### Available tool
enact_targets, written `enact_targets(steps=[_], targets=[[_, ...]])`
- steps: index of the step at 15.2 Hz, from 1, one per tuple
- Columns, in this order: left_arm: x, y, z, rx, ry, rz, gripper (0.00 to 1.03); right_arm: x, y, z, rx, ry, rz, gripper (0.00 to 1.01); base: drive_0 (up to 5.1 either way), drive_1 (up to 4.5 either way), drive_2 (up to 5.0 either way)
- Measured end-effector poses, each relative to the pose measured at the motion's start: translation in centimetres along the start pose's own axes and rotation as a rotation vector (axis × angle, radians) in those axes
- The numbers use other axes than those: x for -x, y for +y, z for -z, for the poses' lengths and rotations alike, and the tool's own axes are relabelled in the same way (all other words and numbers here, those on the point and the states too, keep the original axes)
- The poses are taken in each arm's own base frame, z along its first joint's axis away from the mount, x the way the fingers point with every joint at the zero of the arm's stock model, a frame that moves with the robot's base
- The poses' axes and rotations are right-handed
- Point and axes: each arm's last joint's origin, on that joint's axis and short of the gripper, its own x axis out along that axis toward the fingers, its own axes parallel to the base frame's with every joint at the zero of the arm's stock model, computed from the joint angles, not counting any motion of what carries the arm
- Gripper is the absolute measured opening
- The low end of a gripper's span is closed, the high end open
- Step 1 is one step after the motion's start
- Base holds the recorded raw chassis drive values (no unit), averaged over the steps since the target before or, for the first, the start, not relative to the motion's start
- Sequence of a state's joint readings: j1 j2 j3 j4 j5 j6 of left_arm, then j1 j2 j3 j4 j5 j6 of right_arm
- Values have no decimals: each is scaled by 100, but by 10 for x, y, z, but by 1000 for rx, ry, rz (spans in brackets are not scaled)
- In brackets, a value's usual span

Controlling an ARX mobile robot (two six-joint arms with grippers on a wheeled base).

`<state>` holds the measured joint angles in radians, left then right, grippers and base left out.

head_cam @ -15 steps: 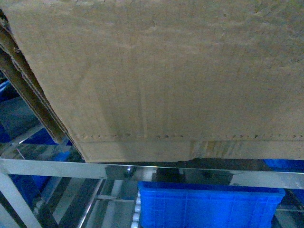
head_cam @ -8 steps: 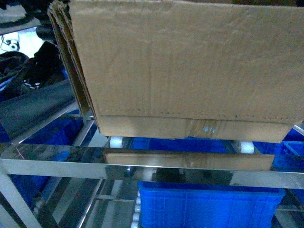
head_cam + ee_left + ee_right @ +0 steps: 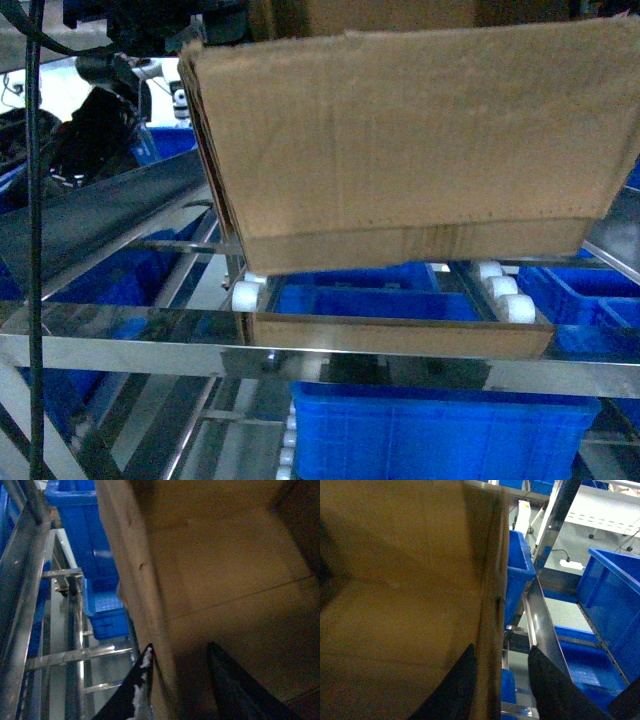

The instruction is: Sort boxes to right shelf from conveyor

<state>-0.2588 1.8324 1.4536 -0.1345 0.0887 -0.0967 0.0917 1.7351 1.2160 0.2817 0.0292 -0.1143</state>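
The brown cardboard box [image 3: 410, 140] sits over the far rollers [image 3: 243, 296] of the shiny metal rack [image 3: 120, 350], its base just above the front rail. Blue crates [image 3: 430, 440] fill the levels underneath and beside. The left gripper [image 3: 177, 680] pinches the box's left wall between its dark fingers; the right gripper [image 3: 502, 680] clamps the right wall likewise. A dim workroom lies beyond.

box [image 3: 410, 140] held above rack [image 3: 120, 350] | blue crates [image 3: 430, 430] block beneath
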Motion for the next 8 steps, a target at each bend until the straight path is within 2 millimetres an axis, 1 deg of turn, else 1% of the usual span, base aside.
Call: enact_targets(steps=[3,5,6,7,8], targets=[[2,-3,-9,4,-62,22,68,0,-1,-4,5,-44,30,62,0,0,0],[1,-2,-9,23,-91,20,95,2,-2,-7,0,-116,55,89,0,0,0],[2,-1,-9,26,-110,17,99,3,-2,-6,-2,-135,68,100,0,0,0],[3,-1,-9,27,-125,21,98,6,-2,-5,-6,-141,71,97,0,0,0],[5,-1,-11,38,-155,24,98,11,0,-6,-18,-171,71,98,0,0,0]])
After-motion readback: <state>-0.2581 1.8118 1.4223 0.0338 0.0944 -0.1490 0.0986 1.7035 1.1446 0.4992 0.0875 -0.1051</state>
